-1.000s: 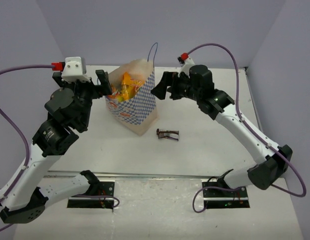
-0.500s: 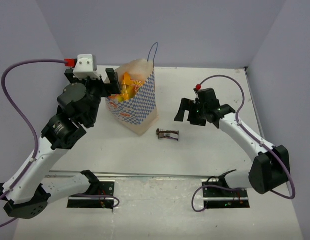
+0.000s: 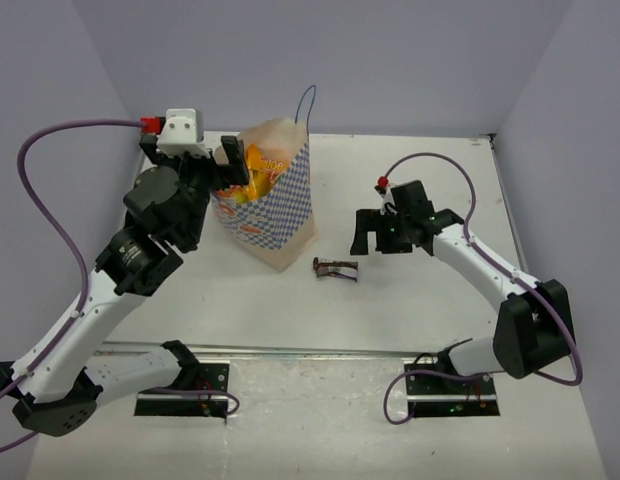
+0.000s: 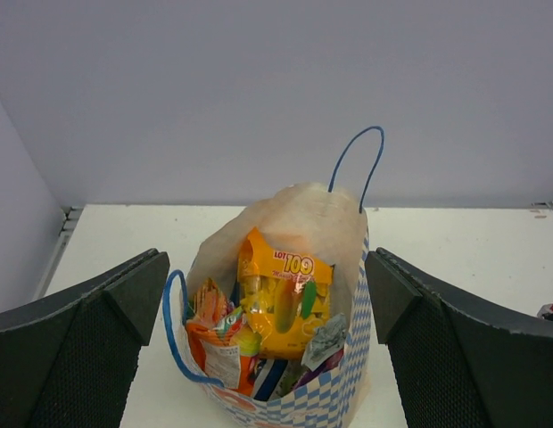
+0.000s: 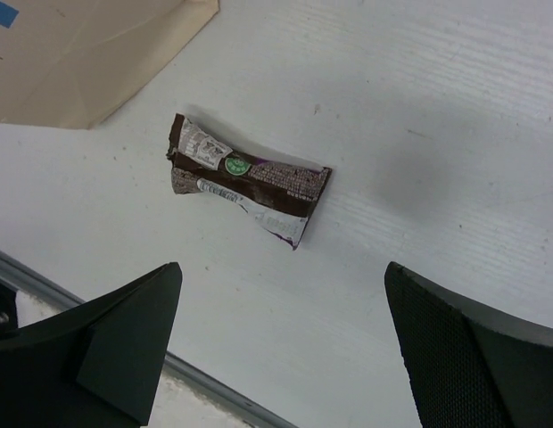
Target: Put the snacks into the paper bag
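Hovering over small dark brown bar (image 5: 245, 178) with released right end effector (image 5: 281, 343); risking flat wrapper skidding under off-centre pinch.

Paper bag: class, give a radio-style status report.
Left gripper open beside paper bag rim. Right gripper open over small brown bar, lying on table outside bag. Other snacks inside; nothing blocking the bar.

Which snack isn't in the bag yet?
The small dark brown bar, lying flat on the table beside the paper bag, near the open right pincer. The other packets stand inside the bag.
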Robot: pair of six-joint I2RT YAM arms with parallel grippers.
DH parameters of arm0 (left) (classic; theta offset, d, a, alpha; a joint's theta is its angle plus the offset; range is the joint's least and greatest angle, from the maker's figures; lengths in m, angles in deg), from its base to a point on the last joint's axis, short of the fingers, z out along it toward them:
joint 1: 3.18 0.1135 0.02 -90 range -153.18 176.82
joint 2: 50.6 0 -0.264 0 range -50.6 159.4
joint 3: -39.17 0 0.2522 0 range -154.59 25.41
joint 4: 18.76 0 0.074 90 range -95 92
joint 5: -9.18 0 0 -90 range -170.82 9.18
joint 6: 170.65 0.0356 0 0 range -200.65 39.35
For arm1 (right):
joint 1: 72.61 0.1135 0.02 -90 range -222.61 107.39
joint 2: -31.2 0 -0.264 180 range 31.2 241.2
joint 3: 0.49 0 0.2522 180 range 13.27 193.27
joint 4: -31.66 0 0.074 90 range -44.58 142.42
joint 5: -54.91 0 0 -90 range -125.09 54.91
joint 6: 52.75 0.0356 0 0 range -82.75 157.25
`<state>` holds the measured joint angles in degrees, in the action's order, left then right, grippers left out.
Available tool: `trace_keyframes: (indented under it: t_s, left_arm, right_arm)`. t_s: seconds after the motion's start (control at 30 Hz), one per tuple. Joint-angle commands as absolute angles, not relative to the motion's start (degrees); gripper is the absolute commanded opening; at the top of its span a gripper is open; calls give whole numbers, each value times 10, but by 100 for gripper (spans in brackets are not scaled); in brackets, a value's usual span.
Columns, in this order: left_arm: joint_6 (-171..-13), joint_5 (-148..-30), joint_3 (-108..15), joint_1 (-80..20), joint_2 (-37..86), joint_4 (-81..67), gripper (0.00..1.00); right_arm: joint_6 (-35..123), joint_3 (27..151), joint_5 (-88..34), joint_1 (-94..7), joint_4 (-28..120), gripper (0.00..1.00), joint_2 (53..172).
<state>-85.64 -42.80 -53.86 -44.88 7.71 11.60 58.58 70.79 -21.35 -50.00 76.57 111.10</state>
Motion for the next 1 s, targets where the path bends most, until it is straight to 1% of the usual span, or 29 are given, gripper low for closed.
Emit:
trace_keyframes:
  t_s: [0.0,0.07,0.1,0.17,0.3,0.43,0.5,0.77,0.87,0.97]
  left_arm:
    - [-819,-440,-556,-448,99,64,100]
    - [-814,-441,-564,-448,109,60,100]
    - [-811,-440,-563,-448,110,58,100]
    - [-811,-441,-555,-448,109,50,100]
    - [-810,-443,-545,-448,107,50,100]
    - [-811,-444,-538,-448,101,56,100]
    - [-814,-442,-529,-448,98,53,100]
    - [-814,-435,-524,-448,93,50,100]
    - [-809,-429,-524,-448,93,51,100]
    - [-809,-427,-525,-448,92,52,100]
  right_arm:
    - [448,750,-190,-486,746,99,1114]
    - [405,751,-200,-476,724,99,1107]
    - [349,751,-203,-462,707,99,1106]
    - [312,758,-227,-448,700,99,1117]
    - [246,802,-270,-403,714,99,1188]
    - [229,832,-277,-389,727,99,1243]
    - [235,845,-253,-387,733,99,1255]
    - [246,833,-229,-369,708,99,1285]
    - [248,831,-205,-365,708,95,1290]
    - [247,826,-187,-360,710,95,1293]
